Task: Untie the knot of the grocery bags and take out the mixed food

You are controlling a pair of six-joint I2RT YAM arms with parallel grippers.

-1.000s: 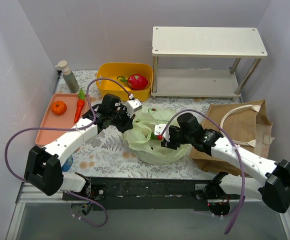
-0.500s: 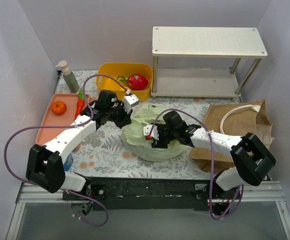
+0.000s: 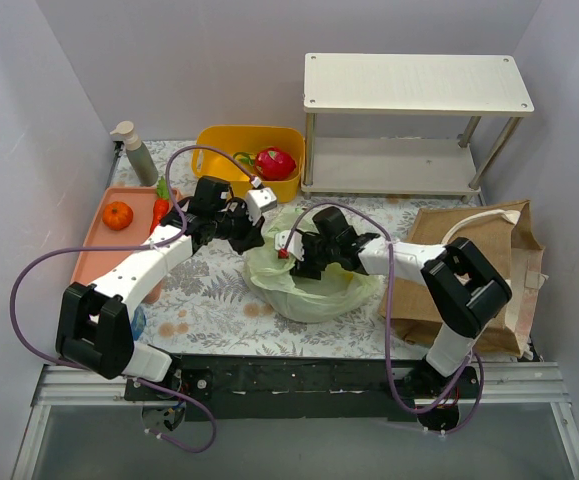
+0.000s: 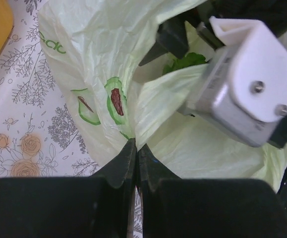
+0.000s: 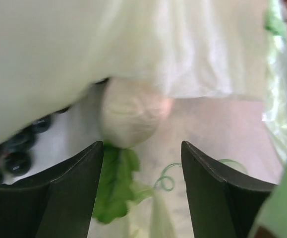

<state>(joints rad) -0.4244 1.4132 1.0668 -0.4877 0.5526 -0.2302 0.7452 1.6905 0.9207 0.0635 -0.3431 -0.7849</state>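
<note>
The green bag (image 3: pixel 314 295) lay in the middle of the table with its mouth open, so I judged its knot undone. A tangerine (image 3: pixel 117 215) and a carrot (image 3: pixel 158 215) sat on the tray (image 3: pixel 89 255) at the far left, and a red fruit (image 3: pixel 275 163) lay in the yellow basket (image 3: pixel 219 135) beyond the bag. I took those three as already out. A white radish (image 5: pixel 131 116) with green leaves and some dark grapes (image 5: pixel 14 151) to its left were inside the bag, waiting to be lifted out. The tote (image 3: pixel 469 250) lay flat at the right, apart from both arms, and I could not see its contents. That bag looked like work left to do.

My left gripper (image 4: pixel 136 151) was pinched tight on a fold of the bag's film at its far-left edge, holding the mouth up. My right gripper (image 5: pixel 142 145) was inside the mouth, spread wide and holding nothing. The radish lay just ahead, between the finger lines. I could not tell if either finger touched it.
</note>
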